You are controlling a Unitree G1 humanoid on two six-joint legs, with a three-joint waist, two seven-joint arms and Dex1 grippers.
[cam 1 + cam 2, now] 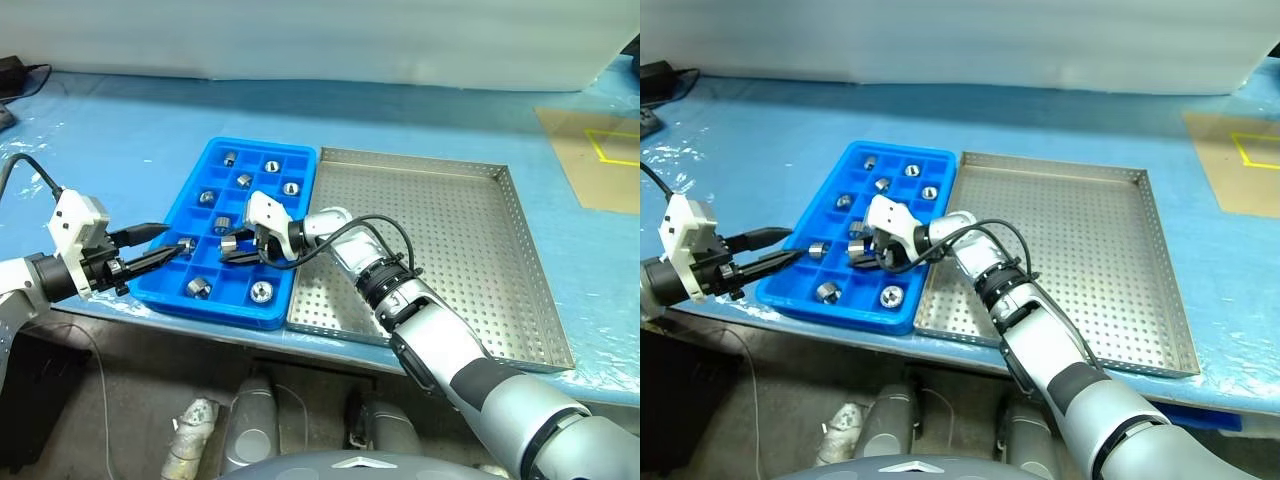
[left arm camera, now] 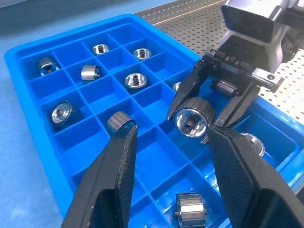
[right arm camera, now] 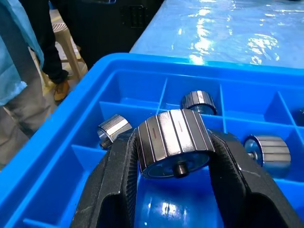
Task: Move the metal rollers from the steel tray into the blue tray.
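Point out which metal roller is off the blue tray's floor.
The roller clamped between the right hand's fingers, held above the blue tray. Every other roller rests in a compartment, like the one at the near corner.

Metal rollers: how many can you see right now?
12 metal rollers: eleven lie in the blue tray's compartments, one is held in the right claw above it. None on the steel tray; the claw may hide another.

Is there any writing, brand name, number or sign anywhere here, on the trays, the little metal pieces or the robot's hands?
No readable text anywhere.
Blue tray: plain, no label.
Steel tray: only holes, no marking.
Metal rollers, including the one in the right gripper: bare metal, no stamp visible.
Left gripper: plain black fingers.
Brown board on the table: yellow line marking, a shape, not letters.
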